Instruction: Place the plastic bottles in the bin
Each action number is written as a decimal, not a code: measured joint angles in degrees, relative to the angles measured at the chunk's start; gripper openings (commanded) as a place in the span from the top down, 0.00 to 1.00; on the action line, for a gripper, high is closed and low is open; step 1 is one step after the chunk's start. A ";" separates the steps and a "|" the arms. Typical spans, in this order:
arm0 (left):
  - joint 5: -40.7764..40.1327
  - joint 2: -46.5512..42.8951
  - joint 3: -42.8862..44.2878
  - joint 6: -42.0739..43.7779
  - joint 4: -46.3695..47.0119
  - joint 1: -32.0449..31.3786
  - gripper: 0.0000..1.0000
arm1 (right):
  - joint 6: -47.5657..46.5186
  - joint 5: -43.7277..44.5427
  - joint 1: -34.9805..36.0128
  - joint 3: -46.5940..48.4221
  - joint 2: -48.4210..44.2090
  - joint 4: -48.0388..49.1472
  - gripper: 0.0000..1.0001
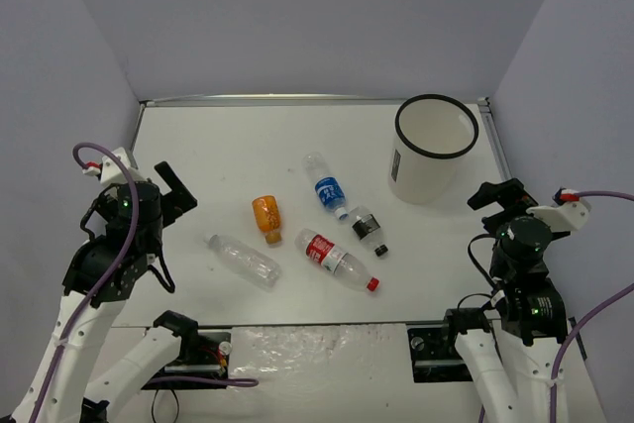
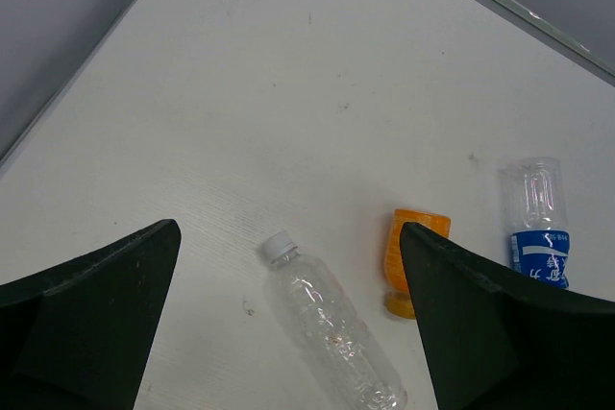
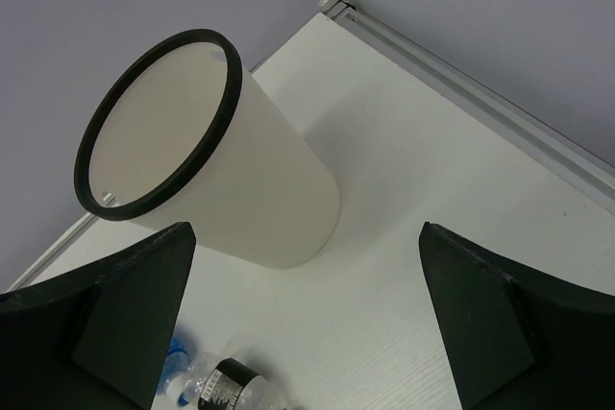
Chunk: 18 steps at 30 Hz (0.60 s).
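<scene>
Five bottles lie on the white table: a clear unlabelled one, a short orange one, a blue-labelled one, a red-labelled one and a dark-labelled one. The white bin with a black rim stands upright at the back right. My left gripper is open and empty, left of the bottles. My right gripper is open and empty, right of the bin.
Grey walls enclose the table on three sides, with a metal strip along the far edge. The arm bases and cables sit at the near edge.
</scene>
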 measured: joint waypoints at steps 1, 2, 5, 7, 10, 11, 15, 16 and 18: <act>-0.05 0.20 0.00 -0.07 -0.06 0.00 0.03 | 0.02 -0.22 0.00 0.00 0.01 0.00 0.00; -0.10 0.34 0.00 -0.14 -0.10 0.00 0.03 | -0.04 -0.53 0.00 0.00 0.05 0.02 0.00; -0.19 0.37 -0.08 -0.33 -0.06 0.00 0.03 | -1.04 -1.92 0.00 -0.08 0.44 0.31 0.00; -0.21 0.37 -0.27 -0.44 -0.02 0.00 0.03 | -1.74 -2.12 0.00 -0.23 1.16 0.47 0.00; -0.21 0.30 -0.33 -0.54 0.01 0.00 0.03 | -2.22 -2.54 0.00 -0.24 2.63 0.47 0.00; -0.21 0.30 -0.33 -0.54 0.01 0.00 0.03 | -2.41 -3.16 0.00 -0.24 3.13 0.46 0.00; -0.17 0.31 -0.98 -0.56 0.45 0.00 0.03 | -4.30 -10.48 0.00 -0.19 4.66 1.25 0.00; -0.17 0.33 -1.29 -0.59 0.47 0.00 0.03 | -4.98 -13.13 0.00 -0.17 5.32 1.56 0.00; -0.03 0.45 -2.09 -0.74 0.53 0.00 0.03 | -6.12 -18.02 0.07 -0.15 7.37 2.34 0.00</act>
